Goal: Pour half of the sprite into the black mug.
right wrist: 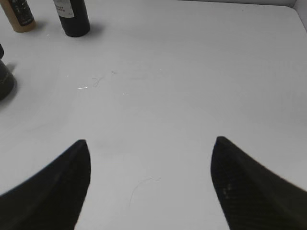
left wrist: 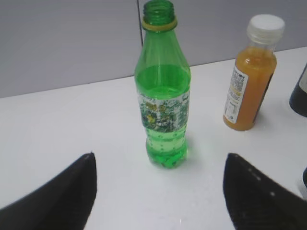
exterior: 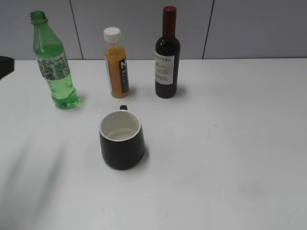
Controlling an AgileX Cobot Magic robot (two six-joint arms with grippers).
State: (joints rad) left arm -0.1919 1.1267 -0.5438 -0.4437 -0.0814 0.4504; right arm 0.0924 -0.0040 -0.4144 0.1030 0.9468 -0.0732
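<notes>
The sprite (exterior: 55, 67) is a tall green bottle with no cap, standing upright at the back left of the white table. It also shows in the left wrist view (left wrist: 163, 91). The black mug (exterior: 122, 139) stands upright in the middle, white inside and holding some sprite, with its handle at the back. Its edge shows in the right wrist view (right wrist: 5, 79). My left gripper (left wrist: 158, 160) is open and empty, well back from the sprite without touching it. My right gripper (right wrist: 149, 146) is open and empty over bare table.
An orange juice bottle (exterior: 116, 64) with a white cap and a dark wine bottle (exterior: 167, 55) with a red top stand at the back. A grey wall runs behind the table (exterior: 240, 143). A dark part of the left arm (exterior: 5, 66) shows at the left edge.
</notes>
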